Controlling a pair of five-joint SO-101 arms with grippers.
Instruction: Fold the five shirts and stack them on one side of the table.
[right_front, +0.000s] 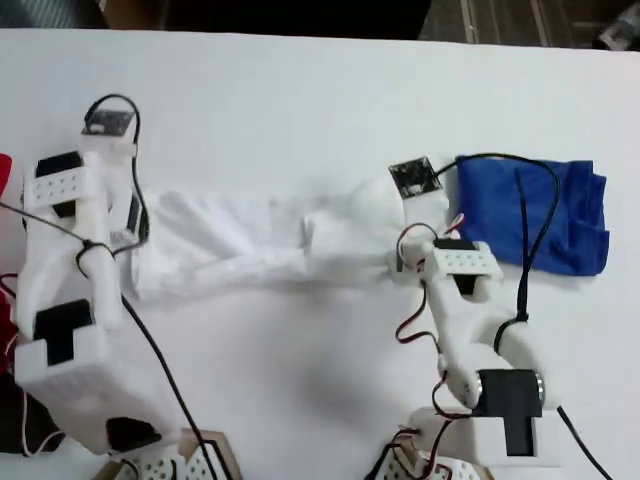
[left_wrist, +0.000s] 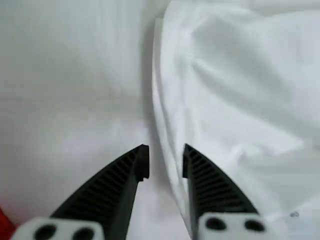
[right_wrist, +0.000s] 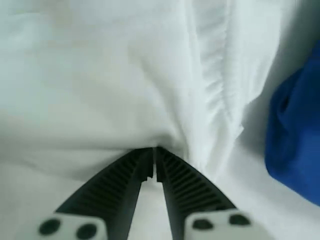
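Cloth spans the middle of the table (right_front: 300, 90) between your two arms: the white shirt (right_front: 250, 245), bunched lengthwise into a long band, lies well short of a tidy fold. Your right gripper (right_wrist: 154, 162) has its jaws pinched almost together on a ridge of that fabric, at the end of the band nearest the blue shirt (right_front: 545, 215). That one sits folded on the right side, likely the start of the stack. Your left gripper (left_wrist: 165, 160) hovers at the opposite end, jaws a narrow gap apart, with one finger over bare table and the other over the shirt's edge. It seems lined up to nip that hem so both ends can be lifted together. Red cloth (right_front: 4, 170) peeks in at the table's left edge; whether it is a shirt, you cannot tell.
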